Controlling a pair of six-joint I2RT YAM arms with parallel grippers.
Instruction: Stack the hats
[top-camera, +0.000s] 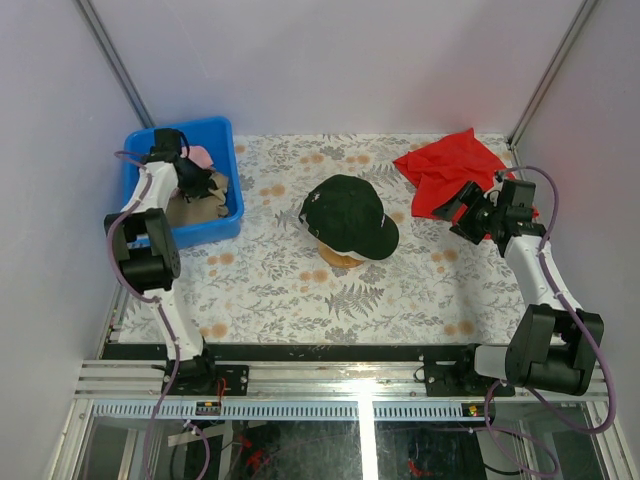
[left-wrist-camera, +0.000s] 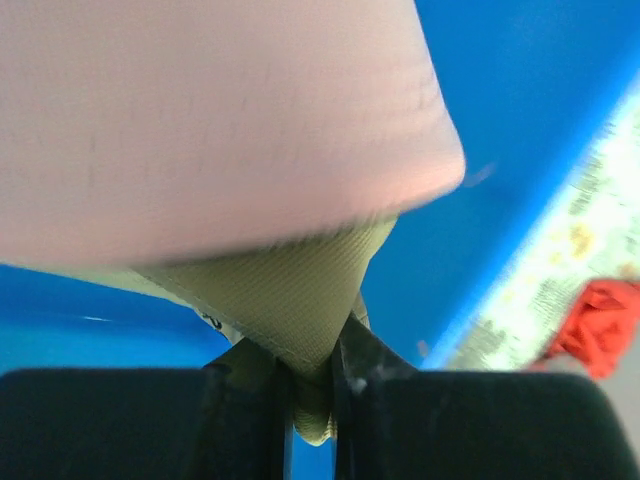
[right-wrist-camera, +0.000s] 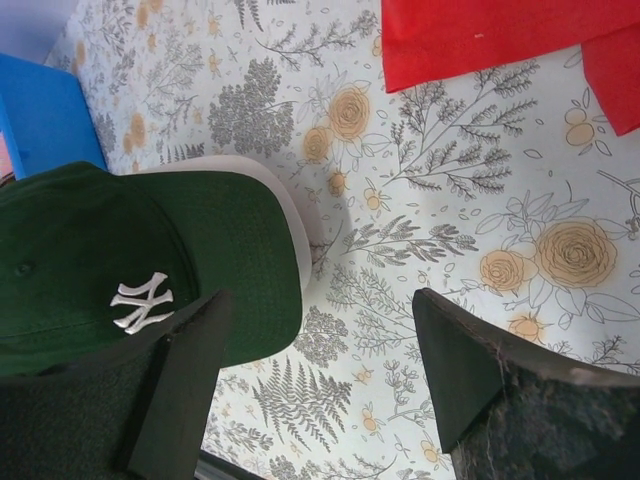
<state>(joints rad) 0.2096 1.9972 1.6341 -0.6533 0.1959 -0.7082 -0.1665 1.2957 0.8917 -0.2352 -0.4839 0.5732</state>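
The dark green cap (top-camera: 350, 213) with a white logo lies at the table's middle, on top of a white cap whose brim (right-wrist-camera: 296, 215) shows under it. In the right wrist view the green cap (right-wrist-camera: 120, 250) is at the left. The tan cap (top-camera: 195, 208) and the pink cap (top-camera: 201, 156) lie in the blue bin (top-camera: 228, 140). My left gripper (top-camera: 195, 185) is down in the bin, shut (left-wrist-camera: 312, 395) on a fold of the tan cap (left-wrist-camera: 290, 290), with the pink cap (left-wrist-camera: 200, 120) just above it. My right gripper (top-camera: 465, 215) is open and empty (right-wrist-camera: 320, 330), right of the green cap.
A red cloth (top-camera: 450, 170) lies at the back right, just behind my right gripper; it also shows in the right wrist view (right-wrist-camera: 480, 30). A wooden stand (top-camera: 338, 258) peeks out under the stacked caps. The bin's blue walls (left-wrist-camera: 500, 150) surround my left gripper.
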